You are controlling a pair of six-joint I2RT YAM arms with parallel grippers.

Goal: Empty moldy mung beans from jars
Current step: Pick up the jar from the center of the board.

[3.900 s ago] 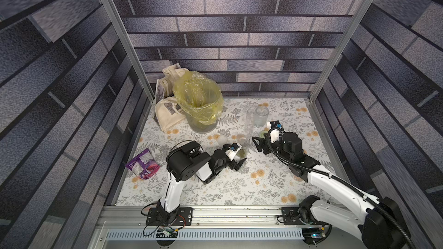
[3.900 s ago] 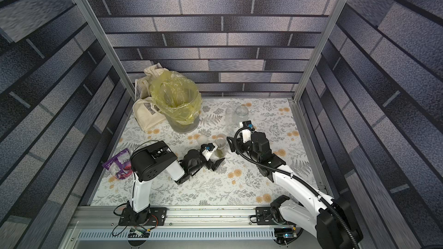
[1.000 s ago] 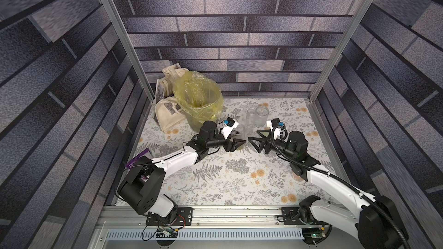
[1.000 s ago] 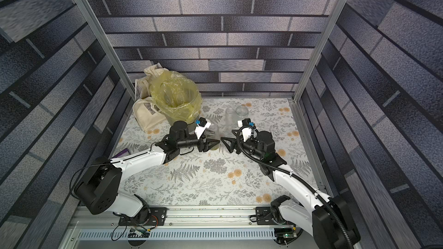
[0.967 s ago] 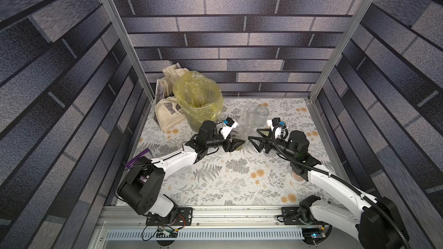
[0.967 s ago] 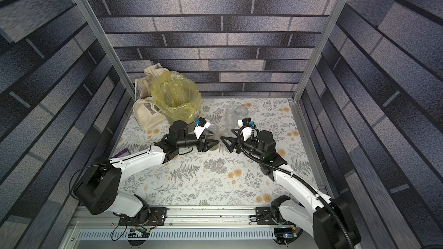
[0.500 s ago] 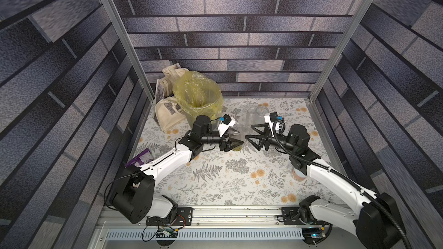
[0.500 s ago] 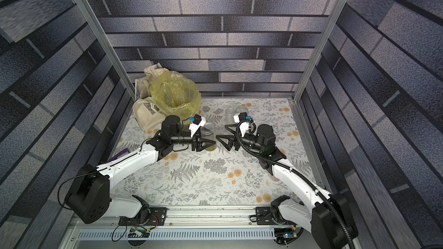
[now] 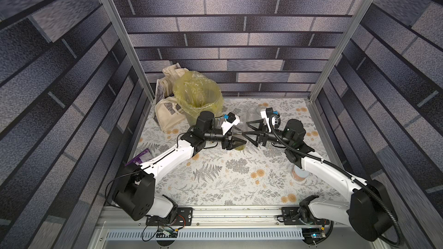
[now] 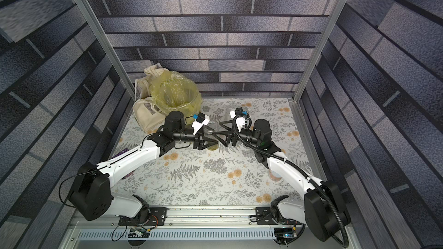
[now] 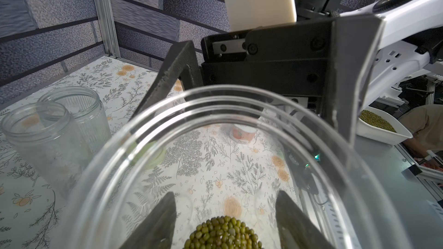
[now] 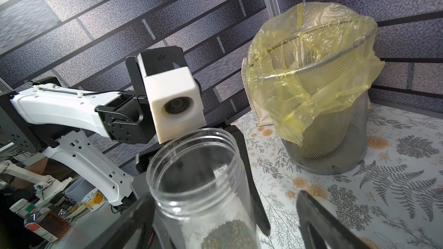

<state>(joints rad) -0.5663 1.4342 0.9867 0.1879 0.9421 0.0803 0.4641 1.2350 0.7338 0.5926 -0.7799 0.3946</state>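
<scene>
- The beans [image 11: 223,233] lie as a small heap in the bottom of the jar [image 12: 199,183], right between the fingers of the left gripper [image 11: 225,198]. They are loose, round grains, so I judge they will roll and pour at the least tilt.
- The jar is clear and lidless, and looks like thin plastic. With so little inside it should be light. It is smooth and likely slippery, and its wall may give under a hard squeeze (the threaded neck looks the stiffest part, but a hold there would crowd the mouth).
- The best hold, to my eye, is low on the body and across its width, leaving the mouth free for tipping.
- The left gripper is clamped on just that low part, with the jar roughly upright.
- The right gripper [image 9: 245,129] faces it with jaws spread wide and nothing held. Its fingers flank the jar's upper part, and whether they touch it cannot be told.
- Two empty jars [image 11: 48,135] stand on the counter [image 9: 227,183] close beside the right gripper.
- The bin [image 12: 335,140], lined with a yellow bag, stands near the left gripper, on the side away from the right gripper.
</scene>
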